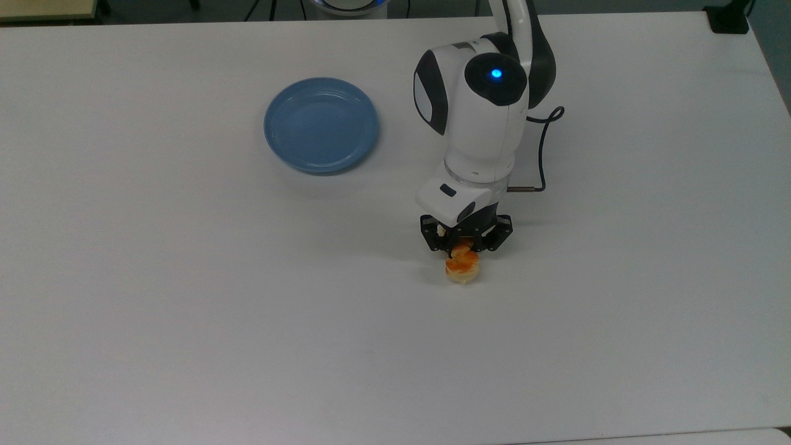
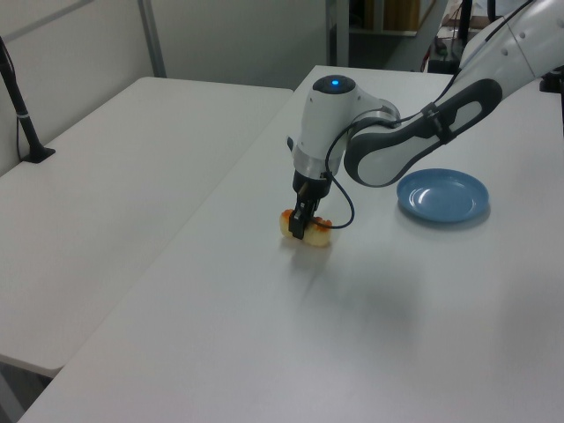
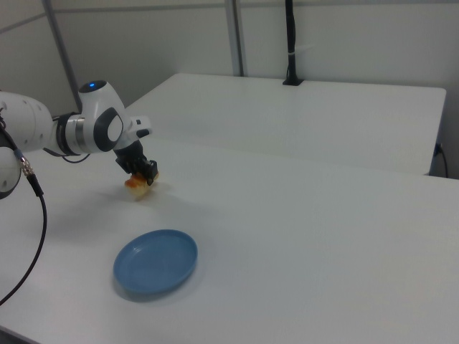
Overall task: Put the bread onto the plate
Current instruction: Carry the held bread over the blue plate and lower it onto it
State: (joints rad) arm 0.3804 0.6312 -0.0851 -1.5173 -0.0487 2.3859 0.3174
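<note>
The bread, a small tan bun with glossy orange patches, is at the white table's middle, to the lower right of the plate in the top view. My gripper points down over it, shut on the bread's upper part, so only its near end shows below the fingers. In the left view the bread looks tilted between the fingers of the gripper. The round blue plate lies bare and apart from them, at the left view's right and in the right view's foreground. The right view has the gripper over the bread.
A black cable loops off the arm's wrist above the table. A second white table stands alongside, with a black clamped post on its far edge. Another black clamp sits at the top view's upper right corner.
</note>
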